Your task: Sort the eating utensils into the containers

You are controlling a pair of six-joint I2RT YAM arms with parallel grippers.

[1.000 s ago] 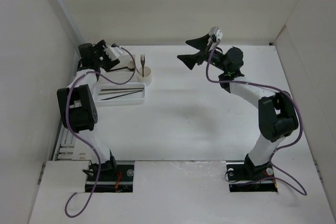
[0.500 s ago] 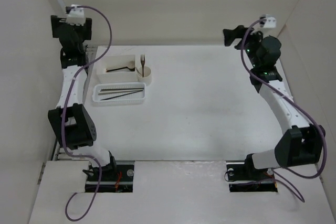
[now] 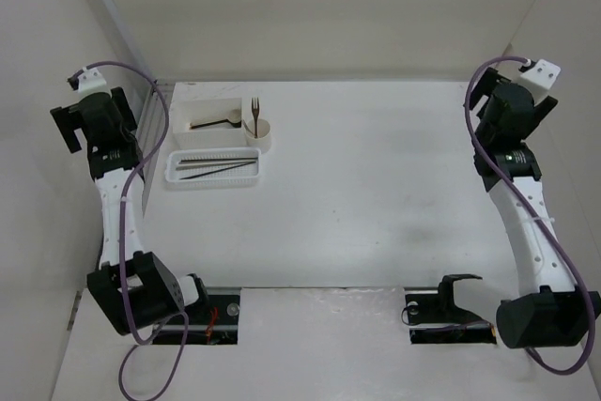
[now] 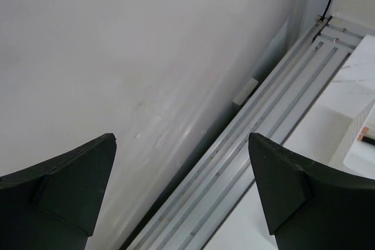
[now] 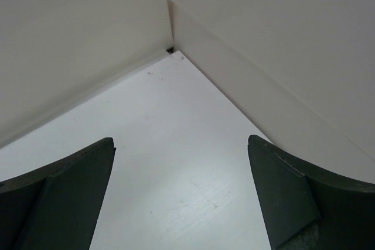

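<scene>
Top: left arm [image 3: 117, 204] and right arm [image 3: 526, 213] have swung out to the side walls. Chopsticks [image 3: 218, 166] lie in tray [image 3: 174, 178], brown fork [image 3: 254, 112] stands in cup [image 3: 265, 140], spoon [image 3: 211, 123] in box [image 3: 202, 100].
Left wrist: left claw [image 4: 181, 139] spread, empty, facing wall [image 4: 117, 57].
Right wrist: right claw [image 5: 180, 140] spread, empty.
Sorting looks done.

Brown fork [image 3: 254, 110], dark chopsticks [image 3: 218, 166], white slotted tray [image 3: 214, 182], cream cup [image 3: 261, 142], white table [image 3: 376, 194], purple cable [image 3: 119, 375]

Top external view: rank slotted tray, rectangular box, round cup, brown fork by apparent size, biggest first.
1. slotted tray and rectangular box: near tie. The tray is longer and the box broader, so I'm not ranking them.
2. round cup
3. brown fork, standing in the cup
</scene>
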